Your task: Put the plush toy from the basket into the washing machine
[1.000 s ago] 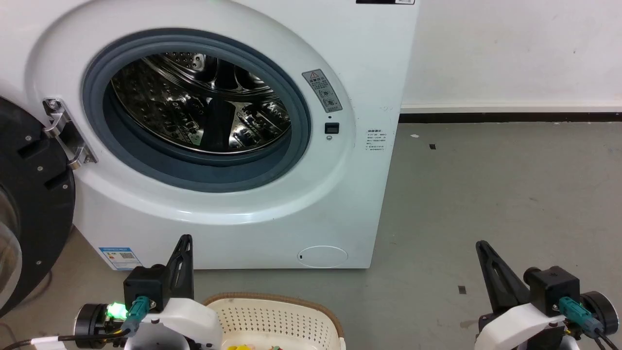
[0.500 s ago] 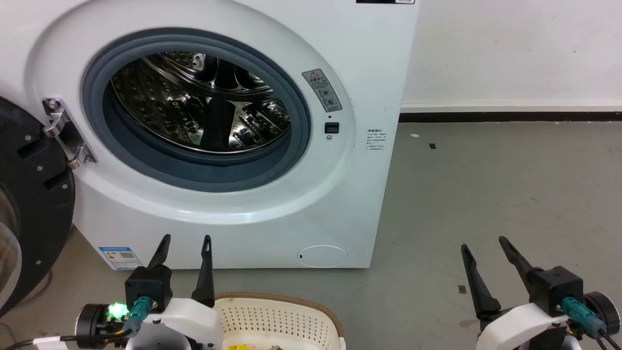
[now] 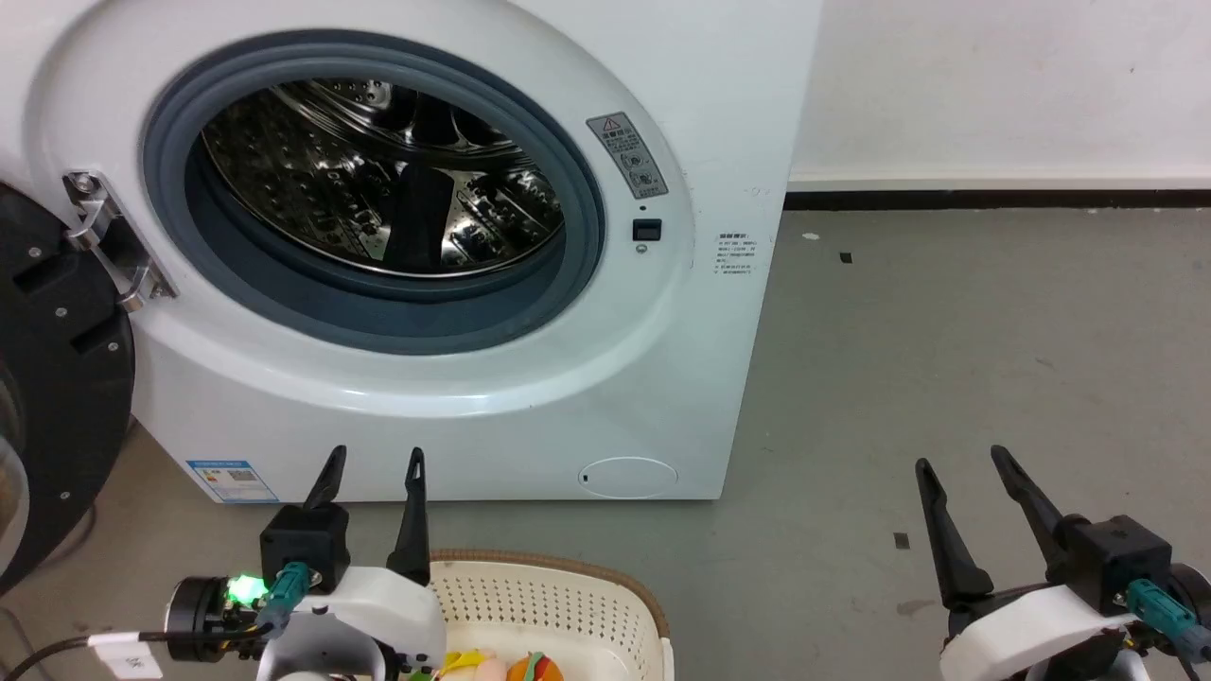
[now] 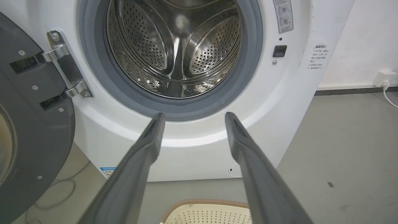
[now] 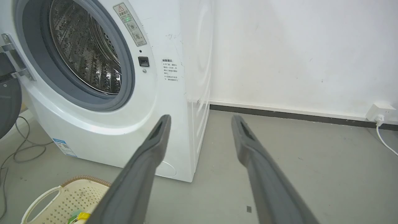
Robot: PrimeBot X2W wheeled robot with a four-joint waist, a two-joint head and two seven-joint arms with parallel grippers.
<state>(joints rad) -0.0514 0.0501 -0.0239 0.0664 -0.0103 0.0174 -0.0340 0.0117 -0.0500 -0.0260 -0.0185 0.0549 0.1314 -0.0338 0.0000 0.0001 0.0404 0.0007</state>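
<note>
plush toy (image 3: 530, 668) in basket (image 3: 605, 570), its long axis cropped off, left tool (image 3: 377, 452) and right tool (image 3: 960, 457) parted, empty

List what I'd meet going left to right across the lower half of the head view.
washing machine door, swung open → left gripper, jaws open → basket with the plush toy in it → right gripper, jaws open

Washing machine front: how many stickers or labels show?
3 on the washing machine: grey warning label right of the opening, small text label near the right edge, blue label at lower left. Its top is cropped; more may exist.
</note>
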